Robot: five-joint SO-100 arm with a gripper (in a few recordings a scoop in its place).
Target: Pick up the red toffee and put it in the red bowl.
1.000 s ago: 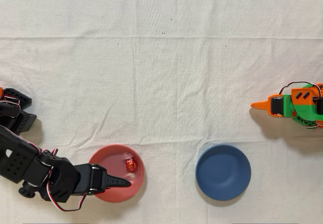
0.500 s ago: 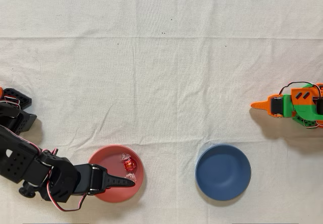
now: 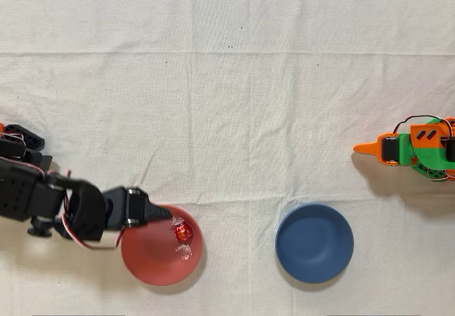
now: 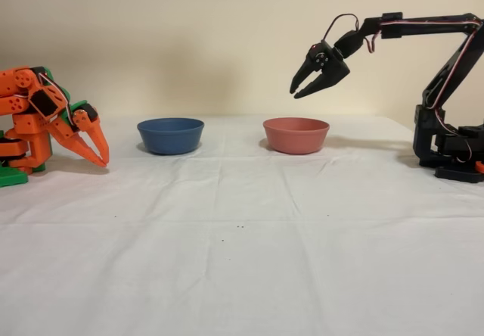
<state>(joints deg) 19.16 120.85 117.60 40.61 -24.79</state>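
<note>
Overhead view, left to right: black arm's gripper (image 3: 162,217), fingers nearly closed and empty, hovering at the red bowl's (image 3: 146,259) left rim; red toffee (image 3: 183,232) lying inside that bowl; blue bowl (image 3: 314,243); orange arm (image 3: 412,149) sitting idle.

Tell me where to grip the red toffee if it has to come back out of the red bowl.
Grip the round foil body of the red toffee, not the thin twisted wrapper ends. Come straight down from above: it lies low inside the red bowl, whose raised wall blocks a sideways approach. The gripper hangs nearly closed above the bowl.
</note>
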